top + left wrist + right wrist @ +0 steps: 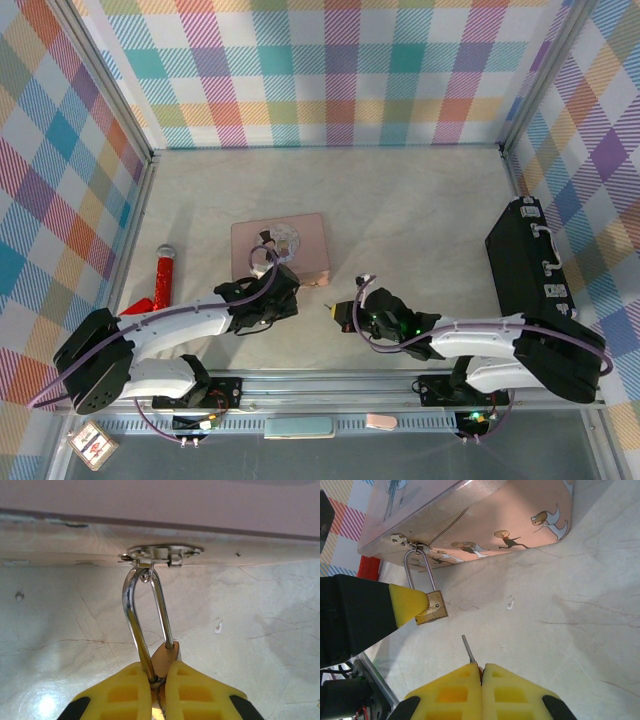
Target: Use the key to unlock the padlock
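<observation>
Our left gripper (159,680) has its yellow pads (125,695) pressed together on the padlock (168,655), pinching the small brass body between the tips. From that body the thin silver shackle (131,605) rises with both legs seated in the brass. Its bend is hooked through the metal hasp (160,552) on the side wall of the pink tin (160,500). The padlock is therefore held off the table (560,620), hanging from the tin and tilted out towards us, as the right wrist view shows from the side. Our right gripper (481,672) is also closed, its two yellow tips squeezed tight on the key (468,650). Only a short length of the slim silver blade sticks out past the tips. The blade points up towards the padlock's lower face but stays apart from it, with bare pale tabletop showing between the two. We cannot make out the keyhole from these views. From above, both grippers meet near the middle of the table, just in front of the tin's near edge, the left one against the tin and the right one a little off to its right. Farther out, a red-and-silver toy microphone (163,275) lies to the left of the tin. A black case (530,270) lies along the right wall.
</observation>
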